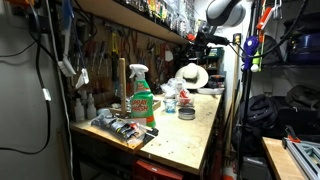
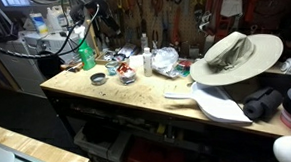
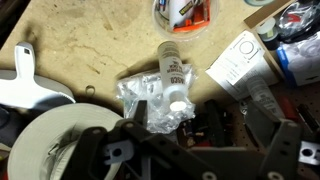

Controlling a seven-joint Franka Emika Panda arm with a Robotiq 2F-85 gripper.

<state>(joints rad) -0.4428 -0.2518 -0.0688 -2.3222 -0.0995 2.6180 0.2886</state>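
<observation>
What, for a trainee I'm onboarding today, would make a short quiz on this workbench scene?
1. True or false: the gripper is shut on the small white bottle.
2. What sits right beside the small white bottle? A) a crumpled clear plastic bag B) a laptop C) a red bucket
3. Fill in: the body of the spray bottle on the bench is ___.

Key:
1. False. The gripper is open above the bench and holds nothing.
2. A
3. green
</observation>
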